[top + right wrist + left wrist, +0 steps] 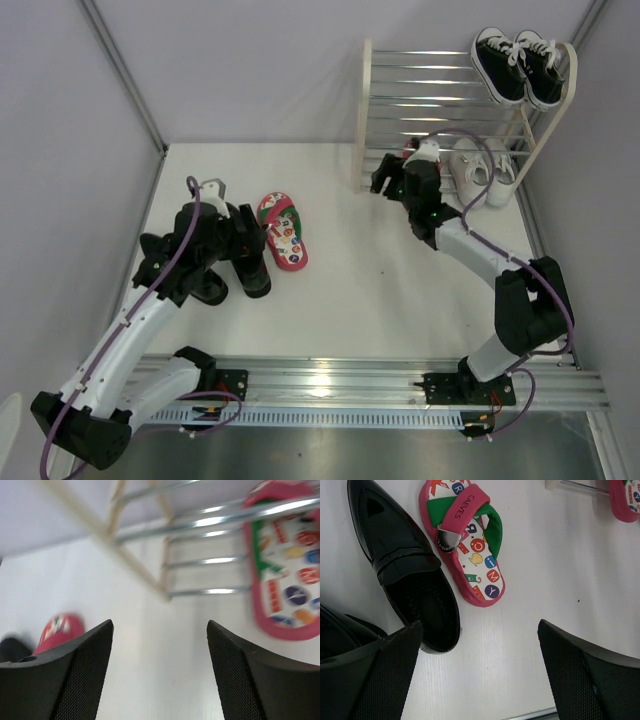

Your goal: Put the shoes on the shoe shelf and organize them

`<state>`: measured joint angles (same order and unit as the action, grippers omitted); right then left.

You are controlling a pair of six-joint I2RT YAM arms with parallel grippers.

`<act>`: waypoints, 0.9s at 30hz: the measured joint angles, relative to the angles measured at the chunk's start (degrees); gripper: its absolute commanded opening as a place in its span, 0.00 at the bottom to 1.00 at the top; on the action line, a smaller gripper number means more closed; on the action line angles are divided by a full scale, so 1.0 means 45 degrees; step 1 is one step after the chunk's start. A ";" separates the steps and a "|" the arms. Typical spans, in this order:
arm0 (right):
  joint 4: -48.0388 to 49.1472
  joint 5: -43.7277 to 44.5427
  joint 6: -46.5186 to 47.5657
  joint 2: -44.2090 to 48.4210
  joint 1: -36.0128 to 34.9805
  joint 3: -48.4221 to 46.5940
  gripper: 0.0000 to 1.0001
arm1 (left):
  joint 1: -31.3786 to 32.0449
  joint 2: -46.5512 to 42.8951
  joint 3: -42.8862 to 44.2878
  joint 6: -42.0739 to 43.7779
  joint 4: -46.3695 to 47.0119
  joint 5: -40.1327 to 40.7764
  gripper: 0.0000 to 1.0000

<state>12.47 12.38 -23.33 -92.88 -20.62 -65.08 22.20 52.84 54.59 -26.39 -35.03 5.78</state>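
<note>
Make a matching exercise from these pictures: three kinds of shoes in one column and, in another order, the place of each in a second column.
1. black canvas sneakers
2. white sneakers
3. dress shoes

A. on the table, beside a flip-flop
B. top of the shelf
C. bottom of the shelf

Pairs: 1-B, 2-C, 3-A.

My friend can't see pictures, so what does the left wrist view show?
A glossy black dress shoe lies beside a red flip-flop on the white table. The left gripper hangs open nearby, holding nothing.
</note>
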 measured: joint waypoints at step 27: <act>0.1807 -0.0733 0.0257 -0.5770 -0.6193 -0.1870 0.55 | -0.0253 -0.4163 -0.1428 0.0209 -0.2584 0.0583 0.99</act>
<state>20.60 9.08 -22.17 -118.85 -48.49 -73.49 21.06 34.11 48.16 -25.45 -46.65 8.40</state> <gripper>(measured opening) 0.588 0.993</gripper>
